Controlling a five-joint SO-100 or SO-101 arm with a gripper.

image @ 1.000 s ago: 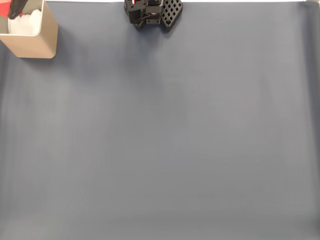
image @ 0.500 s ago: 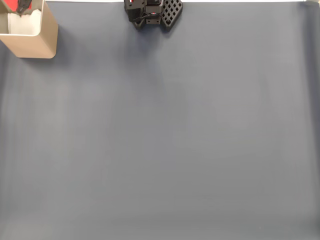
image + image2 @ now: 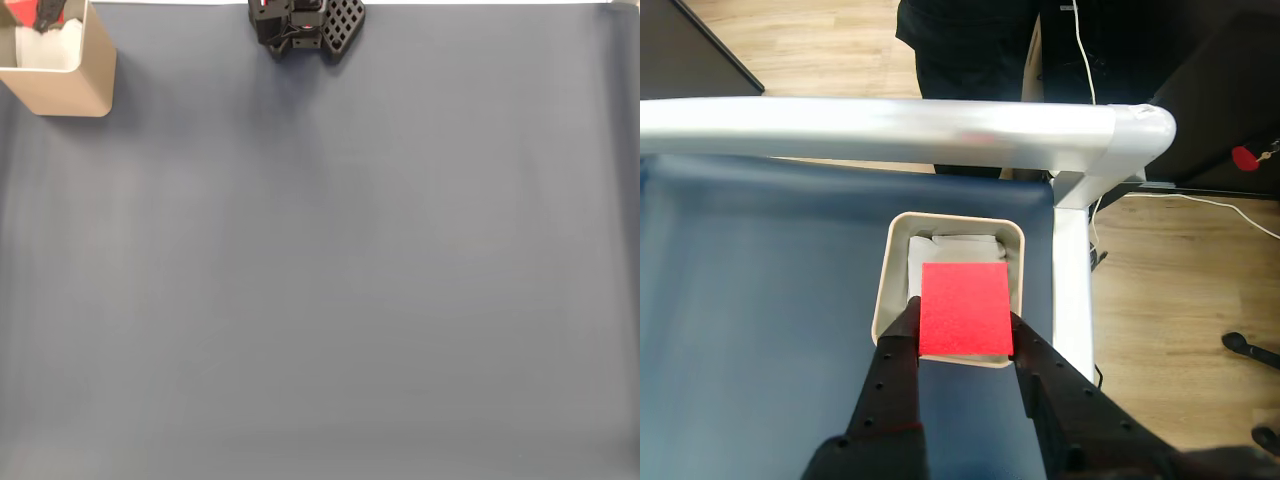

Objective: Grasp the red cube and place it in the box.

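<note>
Gripper (image 3: 962, 335) clamping red cube (image 3: 964, 308) between black fingers (image 3: 895, 370), hovering directly above box (image 3: 898, 245) at table corner. Risk: releasing off-centre, cube clipping thin near wall, bouncing out onto blue mat (image 3: 750, 300). Cube matte, flat-faced; box tan, rounded corners, white lining inside. In fixed view, cube (image 3: 22, 12) showing at frame edge, apparently above box (image 3: 70, 90); height hard to judge.

The box (image 3: 70, 85) sits at the top-left corner of the blue-grey worktop (image 3: 350, 280) — a bit of the red cube (image 3: 20, 12) over its opening — the arm's black base (image 3: 300, 25) at top centre.
</note>
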